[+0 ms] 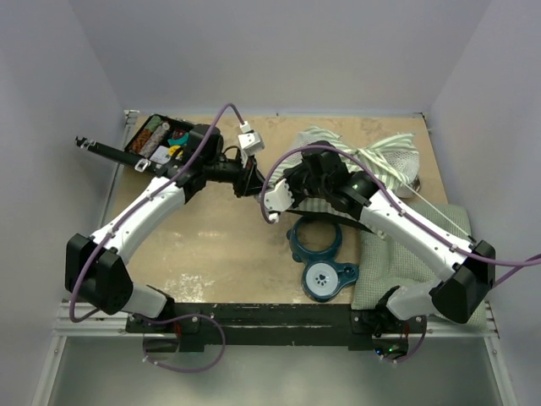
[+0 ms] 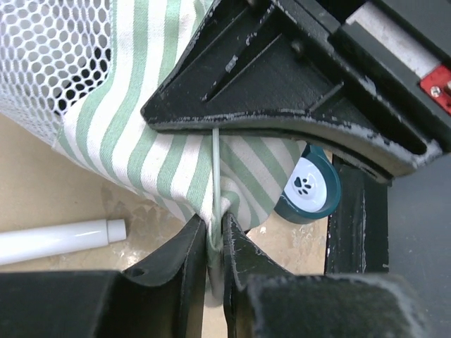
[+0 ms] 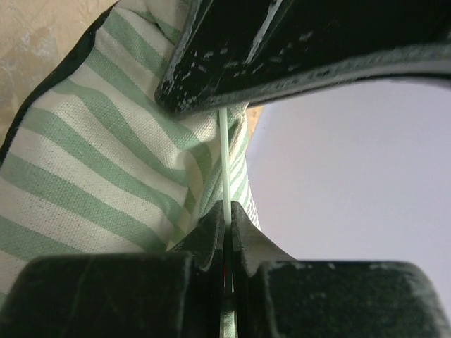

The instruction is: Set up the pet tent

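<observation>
The pet tent (image 1: pixel 385 156) is seen crumpled at the far right of the desk (image 1: pixel 211 254), with one striped edge reaching the centre. There its thin pale cord (image 2: pixel 215 176) is pinched by the left end effector (image 2: pixel 213 229) and the right end effector (image 3: pixel 226 210), both clenched and facing tip to tip.

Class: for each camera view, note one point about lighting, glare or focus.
Top external: even, soft light, faint shadows on the table, everything sharp. Left wrist: left gripper blurred up close, pet tent stripes crisp, a glare streak on the white pole. Right wrist: right gripper dark and soft, the tent's weave sharp.
</observation>
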Action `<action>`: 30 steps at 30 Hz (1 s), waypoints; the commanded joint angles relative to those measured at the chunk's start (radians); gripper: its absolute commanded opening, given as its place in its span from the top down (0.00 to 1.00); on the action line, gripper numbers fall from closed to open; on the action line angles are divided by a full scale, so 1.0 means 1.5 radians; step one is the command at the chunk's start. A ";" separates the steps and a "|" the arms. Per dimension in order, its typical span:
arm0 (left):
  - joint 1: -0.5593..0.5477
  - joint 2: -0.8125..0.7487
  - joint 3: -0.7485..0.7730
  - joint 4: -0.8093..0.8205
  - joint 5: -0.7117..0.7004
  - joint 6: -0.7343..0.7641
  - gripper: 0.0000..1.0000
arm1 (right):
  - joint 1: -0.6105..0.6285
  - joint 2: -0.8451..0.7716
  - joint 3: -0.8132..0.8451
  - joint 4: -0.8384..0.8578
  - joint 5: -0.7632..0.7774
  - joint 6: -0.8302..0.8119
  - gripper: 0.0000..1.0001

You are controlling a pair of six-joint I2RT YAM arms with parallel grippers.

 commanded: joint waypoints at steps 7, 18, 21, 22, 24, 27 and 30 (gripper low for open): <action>-0.042 0.063 0.077 0.017 0.023 -0.017 0.79 | 0.032 -0.002 -0.014 0.052 -0.021 -0.027 1.00; -0.026 0.060 0.086 0.009 0.071 -0.007 0.57 | 0.040 -0.007 -0.038 0.062 -0.024 -0.018 1.00; 0.021 0.011 0.046 0.003 0.087 0.004 0.38 | 0.034 -0.016 -0.049 0.061 -0.022 -0.018 1.00; 0.032 -0.002 0.039 -0.012 0.092 0.020 0.36 | 0.034 -0.018 -0.051 0.061 -0.021 -0.018 1.00; 0.048 -0.025 0.034 -0.065 0.102 0.069 0.34 | 0.033 -0.019 -0.055 0.063 -0.020 -0.019 1.00; 0.063 -0.051 0.026 -0.122 0.107 0.122 0.30 | 0.033 -0.017 -0.051 0.063 -0.022 -0.019 1.00; 0.086 -0.087 -0.004 -0.134 0.102 0.137 0.31 | 0.033 -0.016 -0.045 0.058 -0.022 -0.017 1.00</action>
